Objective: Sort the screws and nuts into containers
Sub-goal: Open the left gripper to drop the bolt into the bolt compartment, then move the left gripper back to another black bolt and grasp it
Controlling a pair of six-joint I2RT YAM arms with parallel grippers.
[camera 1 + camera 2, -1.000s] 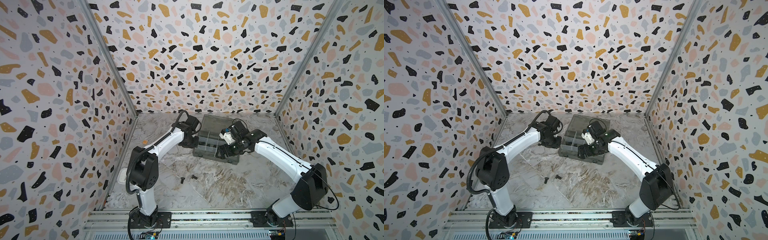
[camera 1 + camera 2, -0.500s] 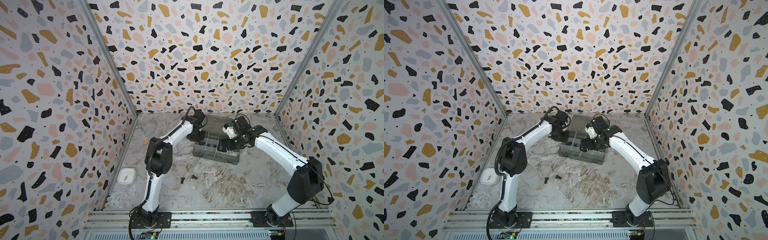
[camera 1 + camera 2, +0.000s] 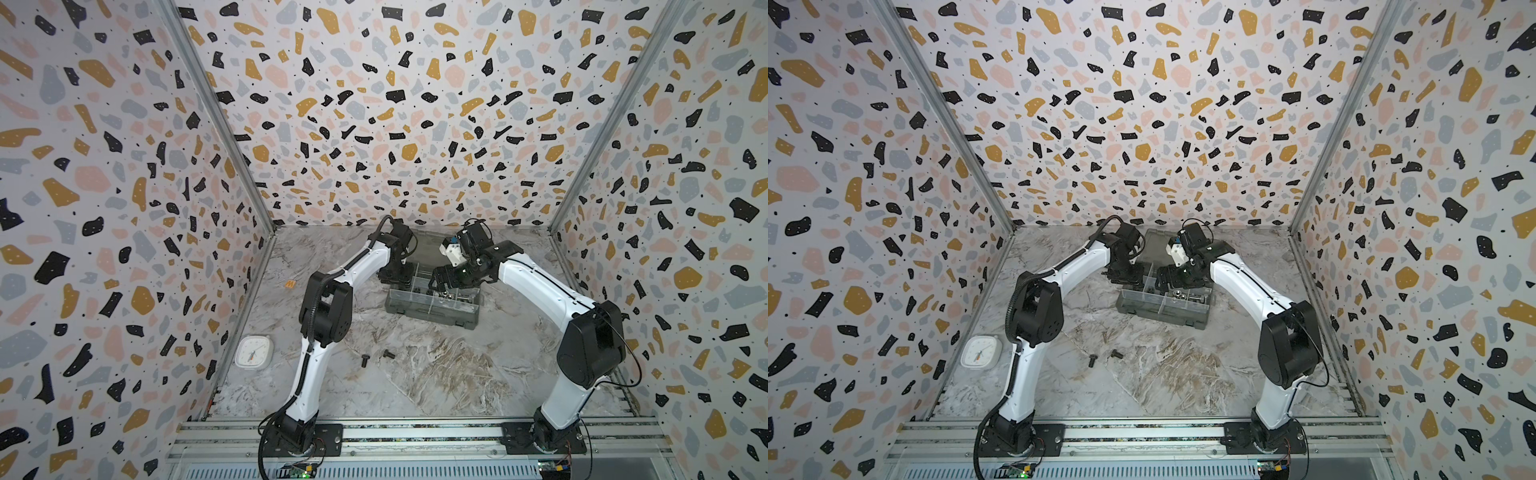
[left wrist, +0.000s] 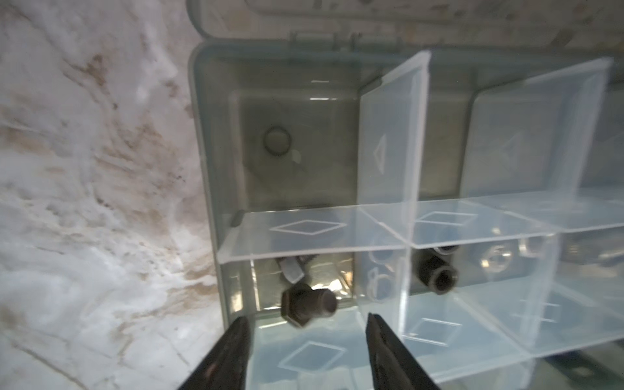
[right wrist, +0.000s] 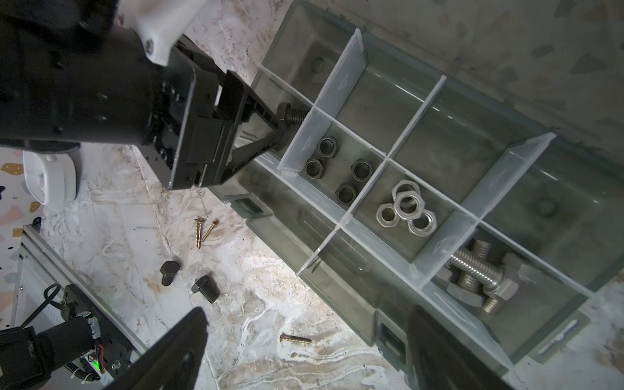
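Right, the left gripper [image 4: 306, 323] hung over the end compartment of the organiser box [image 3: 432, 311], on the side nearest its own arm. Its jaws were partly parted and gripped nothing. One black bolt [image 4: 309, 308] sat just ahead of the tips, inside that compartment, its long axis running across the gap from jaw to jaw and touching neither. Whether it lay on the compartment floor or was in mid-fall I could not tell; the wrist view was blurred.

The right gripper [image 5: 309, 312] hovered over the box's front wall, jaws spread wide and empty.

Black nuts [image 5: 361, 169] filled the next compartment along, then silver nuts [image 5: 419, 202], then silver bolts [image 5: 479, 270].

On the counter [image 3: 457, 374], two loose black bolts [image 3: 365, 360] lay near each other, well apart from the box and toward the rig's front. Some brass wood screws [image 5: 199, 233] lay there too. The loose bolts sat on the left arm's side, so that arm looked the nearer for the coming pick.
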